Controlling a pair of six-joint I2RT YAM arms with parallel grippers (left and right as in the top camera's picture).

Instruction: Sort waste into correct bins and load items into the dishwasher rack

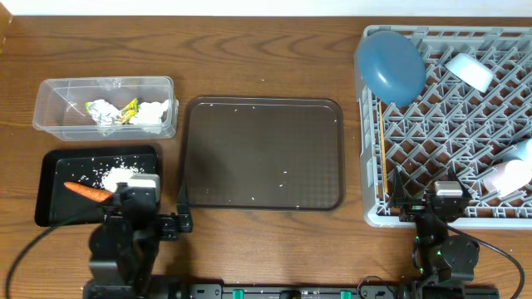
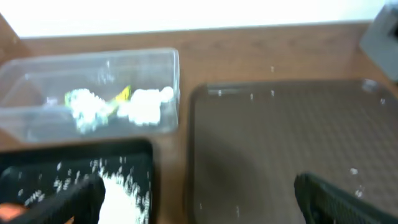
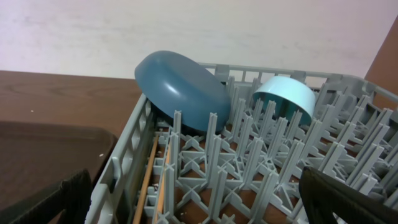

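The clear tub (image 1: pixel 104 106) holds the foil ball (image 1: pixel 101 112), the yellow-green wrapper (image 1: pixel 127 110) and the white paper (image 1: pixel 154 112). It also shows in the left wrist view (image 2: pixel 93 93). The black tray (image 1: pixel 50 187) holds the rice (image 1: pixel 116 176) and the carrot (image 1: pixel 87 192). The grey rack (image 1: pixel 449 124) holds the dark-blue bowl (image 1: pixel 389 66), a light-blue bowl (image 1: pixel 470 72), the chopsticks (image 1: pixel 381 149) and a pale cup (image 1: pixel 509 176) on its side. My left gripper (image 2: pixel 199 211) is open and empty between the two trays. My right gripper (image 3: pixel 205 211) is open and empty over the rack's front edge.
A large dark-brown serving tray (image 1: pixel 262 154) lies in the middle, with a few stray rice grains on it. The rack fills the right side. Both arm bases stand at the table's front edge.
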